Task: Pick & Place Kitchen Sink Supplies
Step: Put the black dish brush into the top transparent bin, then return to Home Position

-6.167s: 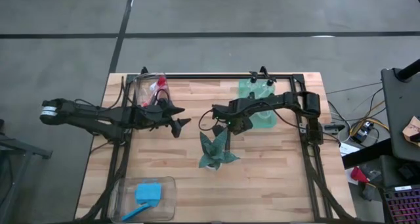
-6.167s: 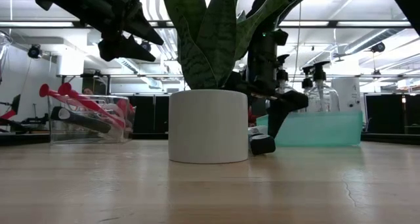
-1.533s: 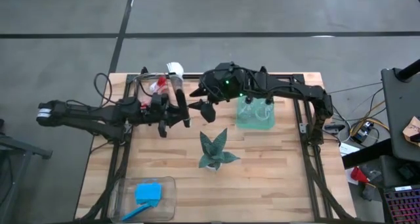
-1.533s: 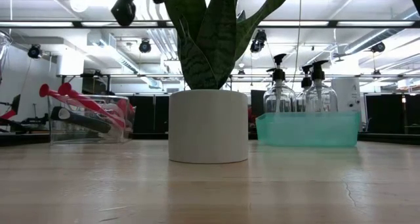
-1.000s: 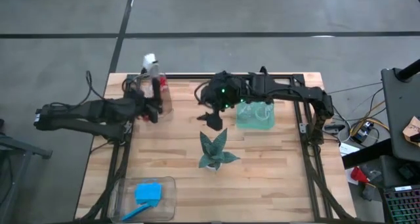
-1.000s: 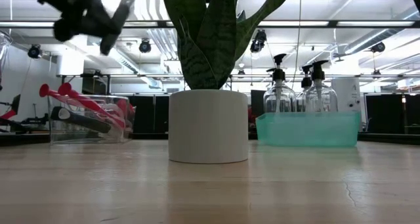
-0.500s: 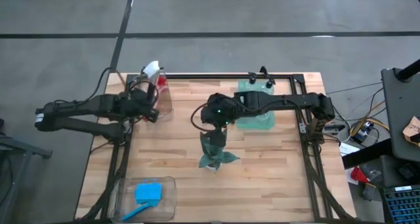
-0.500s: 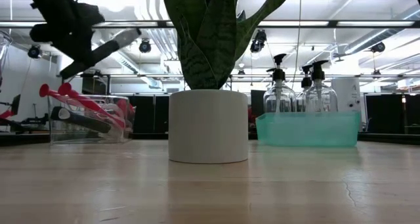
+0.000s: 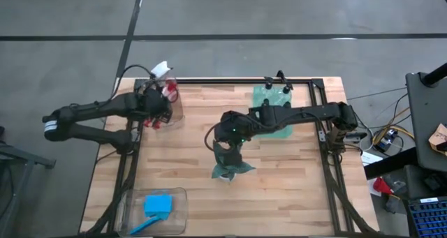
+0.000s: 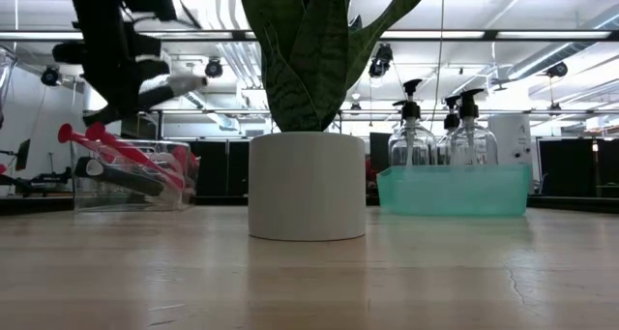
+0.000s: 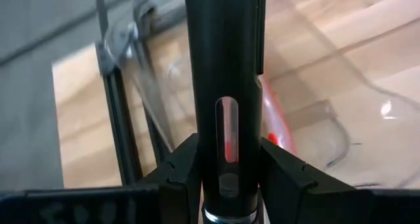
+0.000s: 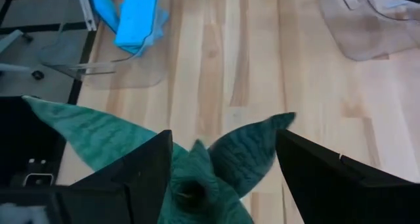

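Having swung back, the left end effector is pinching a white-headed dish brush over the clear bin, readying its drop, while the right end effector is hovering spread above the plant.

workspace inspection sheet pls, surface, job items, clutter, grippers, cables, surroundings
surface: wooden table in a black frame.
job's things: white-headed brush held over the clear bin with red brushes; pump bottles in the teal tray; blue sponge in the near clear container.
clutter: potted plant mid-table.
grippers: left gripper shut on the brush handle; right gripper open above the plant.
cables: bundle off the table's right edge.
surroundings: grey floor; lit workshop behind, no person seen.
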Motion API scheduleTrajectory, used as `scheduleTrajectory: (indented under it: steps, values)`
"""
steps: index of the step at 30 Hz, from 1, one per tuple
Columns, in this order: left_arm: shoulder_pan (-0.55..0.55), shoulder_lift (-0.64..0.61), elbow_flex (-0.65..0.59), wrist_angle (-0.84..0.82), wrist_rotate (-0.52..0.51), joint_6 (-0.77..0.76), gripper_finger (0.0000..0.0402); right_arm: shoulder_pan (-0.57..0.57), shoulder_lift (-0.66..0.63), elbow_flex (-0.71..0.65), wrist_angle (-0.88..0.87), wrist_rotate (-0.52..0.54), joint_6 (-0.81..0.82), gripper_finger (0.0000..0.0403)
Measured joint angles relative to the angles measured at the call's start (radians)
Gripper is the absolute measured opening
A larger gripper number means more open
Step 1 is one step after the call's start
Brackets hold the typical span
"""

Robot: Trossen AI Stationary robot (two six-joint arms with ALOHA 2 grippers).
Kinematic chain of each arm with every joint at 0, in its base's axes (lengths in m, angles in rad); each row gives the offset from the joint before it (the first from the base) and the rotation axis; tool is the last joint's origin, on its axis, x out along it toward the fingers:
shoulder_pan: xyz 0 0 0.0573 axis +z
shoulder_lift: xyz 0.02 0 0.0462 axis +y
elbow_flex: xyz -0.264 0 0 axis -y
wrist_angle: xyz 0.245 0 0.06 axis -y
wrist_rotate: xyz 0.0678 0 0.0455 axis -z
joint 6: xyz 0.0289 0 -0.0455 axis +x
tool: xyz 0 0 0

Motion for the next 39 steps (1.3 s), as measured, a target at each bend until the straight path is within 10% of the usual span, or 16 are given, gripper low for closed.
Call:
scheduleTrajectory:
  steps: [39]
  values:
    - [0.182,0.025,0.07,-0.016,0.224,0.114,0.0159,0.035,0.0,-0.013,-0.042,0.001,0.037,0.0233]
